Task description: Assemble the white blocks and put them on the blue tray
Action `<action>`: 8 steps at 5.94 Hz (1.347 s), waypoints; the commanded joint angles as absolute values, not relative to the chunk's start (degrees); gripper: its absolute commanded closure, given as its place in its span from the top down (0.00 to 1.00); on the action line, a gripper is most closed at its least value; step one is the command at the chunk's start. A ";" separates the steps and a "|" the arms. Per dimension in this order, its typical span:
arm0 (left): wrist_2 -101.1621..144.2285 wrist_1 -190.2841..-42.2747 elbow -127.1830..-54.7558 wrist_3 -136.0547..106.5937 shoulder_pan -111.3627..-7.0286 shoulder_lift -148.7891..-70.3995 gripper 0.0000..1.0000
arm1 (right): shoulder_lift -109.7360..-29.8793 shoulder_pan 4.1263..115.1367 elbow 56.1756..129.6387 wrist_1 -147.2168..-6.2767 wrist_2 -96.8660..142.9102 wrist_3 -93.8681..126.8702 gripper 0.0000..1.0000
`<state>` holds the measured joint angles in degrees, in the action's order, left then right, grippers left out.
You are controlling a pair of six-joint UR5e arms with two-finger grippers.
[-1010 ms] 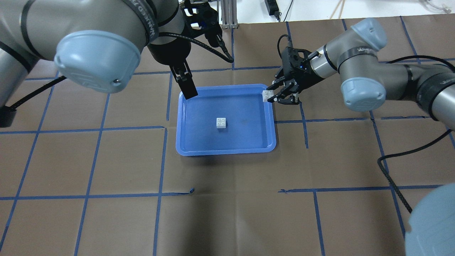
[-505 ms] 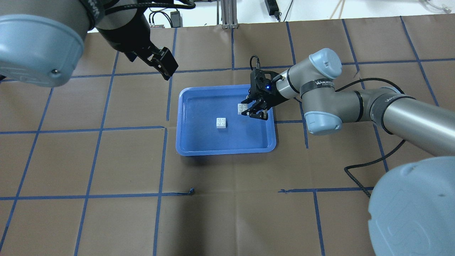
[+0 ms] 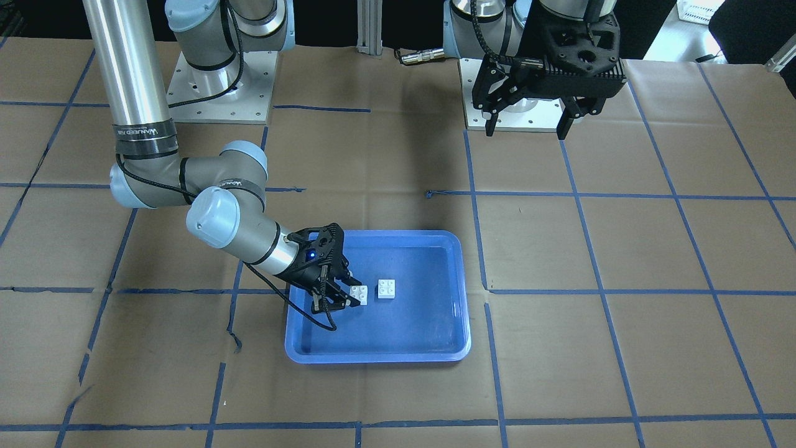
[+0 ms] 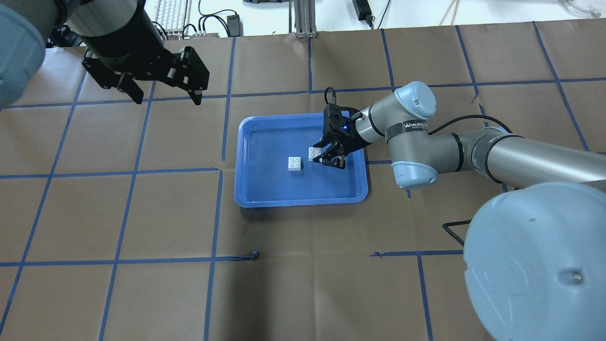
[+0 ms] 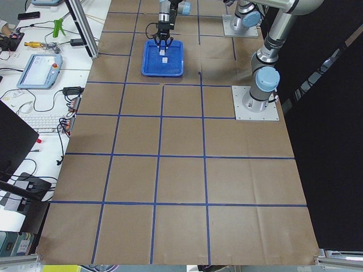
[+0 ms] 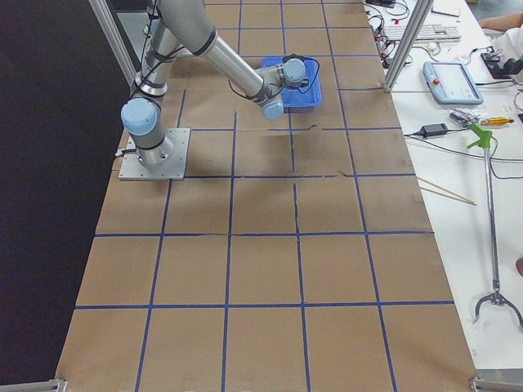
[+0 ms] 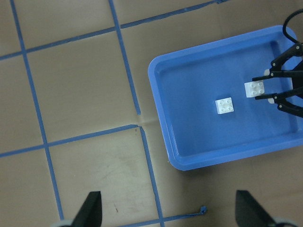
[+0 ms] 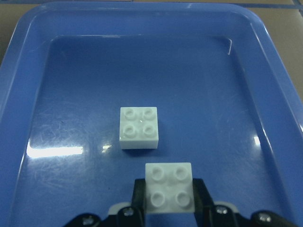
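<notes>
The blue tray (image 4: 300,202) lies mid-table; it also shows in the front view (image 3: 373,359). One white block (image 4: 295,163) rests studs up on the tray floor, also seen from the right wrist (image 8: 139,127) and the left wrist (image 7: 224,105). My right gripper (image 4: 319,154) is shut on the second white block (image 4: 314,153), holding it studs up just right of the resting block, apart from it (image 8: 170,186). My left gripper (image 4: 163,97) is open and empty, raised well off the tray's far left corner (image 3: 527,129).
Brown paper with a blue tape grid covers the table. An aluminium post (image 4: 303,19) stands at the far edge. The two arm bases (image 3: 221,87) sit on the robot's side. A torn tape end (image 4: 255,254) lies in front of the tray.
My right gripper carried its white block from the tray's far right corner inward, close beside the resting block. My left arm pulled back from the tray's far left corner to the left.
</notes>
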<state>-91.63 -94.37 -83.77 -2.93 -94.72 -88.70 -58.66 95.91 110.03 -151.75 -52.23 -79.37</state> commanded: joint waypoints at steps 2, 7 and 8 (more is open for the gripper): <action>-91.76 -94.84 -84.20 -3.60 -94.22 -88.42 0.99 | -58.18 96.68 110.04 -152.05 -52.47 -75.95 0.27; -91.93 -92.90 -84.73 -3.60 -94.04 -88.51 0.99 | -58.18 97.65 110.30 -151.88 -52.82 -75.76 0.27; -92.02 -92.90 -84.73 -3.60 -93.96 -88.42 0.99 | -58.18 97.65 110.30 -151.88 -52.82 -75.76 0.27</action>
